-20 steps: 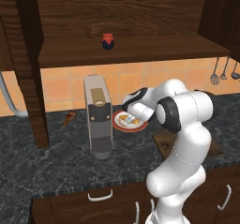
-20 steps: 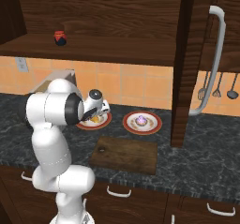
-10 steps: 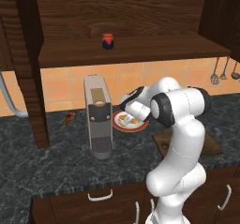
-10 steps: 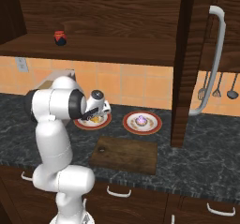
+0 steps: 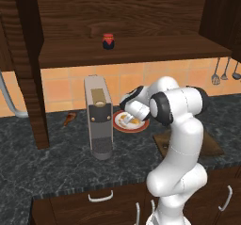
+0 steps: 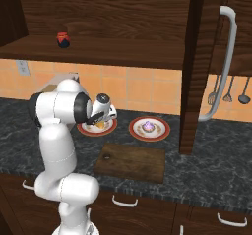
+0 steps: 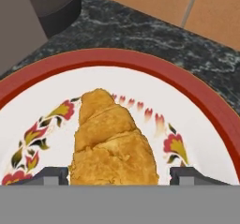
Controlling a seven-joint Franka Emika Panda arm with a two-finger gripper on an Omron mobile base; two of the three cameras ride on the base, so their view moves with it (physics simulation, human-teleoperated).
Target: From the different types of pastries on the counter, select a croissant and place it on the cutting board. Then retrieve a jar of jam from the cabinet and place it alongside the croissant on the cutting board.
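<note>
My end effector (image 7: 119,175) hangs low over a red-rimmed white plate (image 7: 197,101) with a flower pattern. Its two dark fingertips (image 7: 50,176) stand one on each side of the croissant (image 7: 112,143), near its flanks; I cannot tell whether they touch the crust or are just beside it, so I cannot say that I hold it. The jaws are partly apart, with the pastry between them. The croissant lies on that plate, golden-orange and glossy, its narrow end pointing away from my hand.

From the right base view, the plate sits on the dark marbled table (image 6: 211,150), and a second red-rimmed plate (image 6: 160,132) beside it carries a cupcake (image 6: 148,126) with purple frosting. The cutting board (image 6: 130,161), dark brown with a small hole near one corner, lies nearer the front edge, bare, just in front of the two plates. A grey coffee machine (image 5: 98,116) stands just left of my plate in the left base view. The jar of jam (image 5: 108,41), dark navy with a bright red lid, stands upright on the cabinet (image 5: 141,21) shelf above.
</note>
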